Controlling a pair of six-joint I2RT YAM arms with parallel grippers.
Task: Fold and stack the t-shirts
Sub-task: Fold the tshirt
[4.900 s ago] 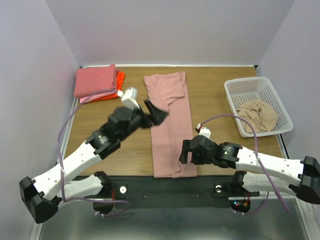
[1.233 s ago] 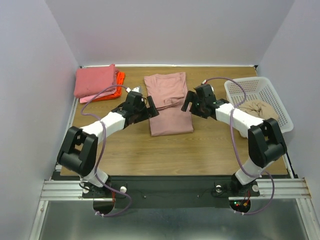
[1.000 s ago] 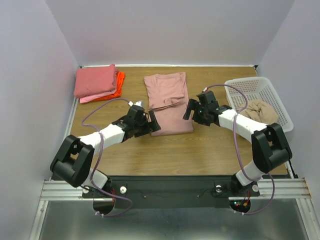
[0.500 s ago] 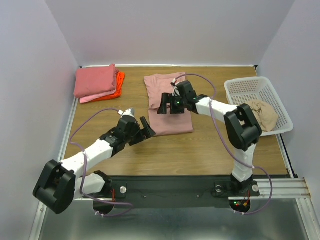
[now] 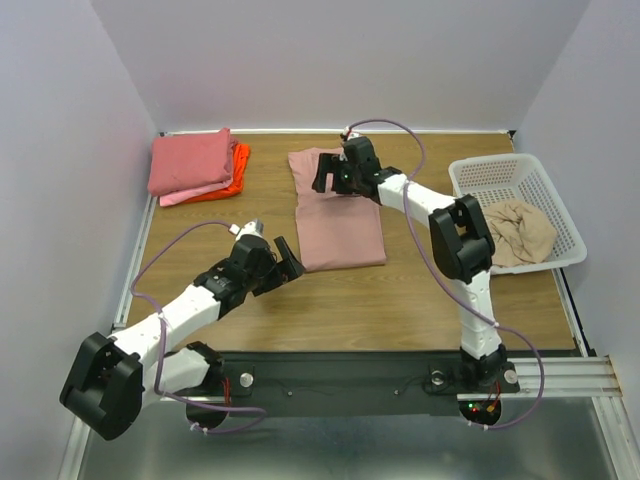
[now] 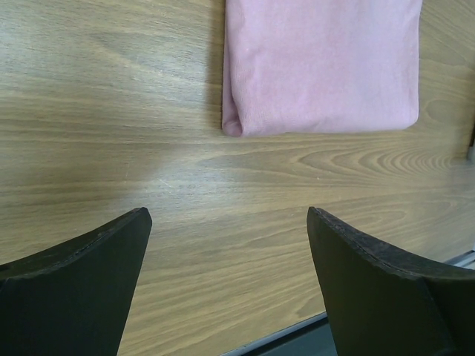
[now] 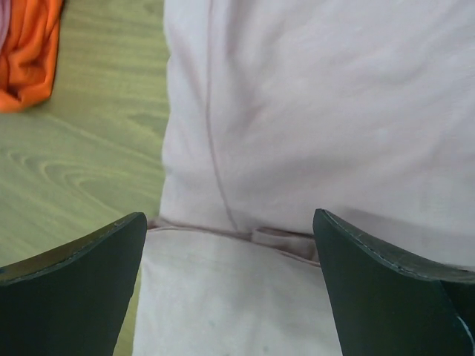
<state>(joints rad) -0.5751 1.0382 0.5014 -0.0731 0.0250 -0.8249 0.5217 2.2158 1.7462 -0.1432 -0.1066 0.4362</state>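
Pale lilac walls closed in the wooden table (image 5: 430, 290) on three sides. We saw the dusty-pink t-shirt (image 5: 340, 225) lying folded into a long rectangle at the middle of the table, its near edge doubled over into a rounded fold in the left wrist view (image 6: 319, 67).

We found the left gripper (image 5: 283, 262) just beside the shirt's near-left corner, over bare wood, with its jaws spread wide and nothing between them (image 6: 226, 215). The right gripper (image 5: 335, 183) hung over the far part of the same shirt, jaws likewise apart. Its wrist camera (image 7: 228, 216) looked down on a seam and a cross fold in the cloth (image 7: 312, 111). We could not tell whether its fingertips touched the fabric.

At the far-left corner we saw a stack:
- the coral-pink t-shirt (image 5: 190, 160) on top
- the pale-pink t-shirt (image 5: 188, 196) showing at its near edge
- the orange-red t-shirt (image 5: 238, 165) poking out on the right side.

Near the right edge stood the white lattice basket (image 5: 500, 170), with the beige t-shirt (image 5: 518, 230) crumpled inside it.
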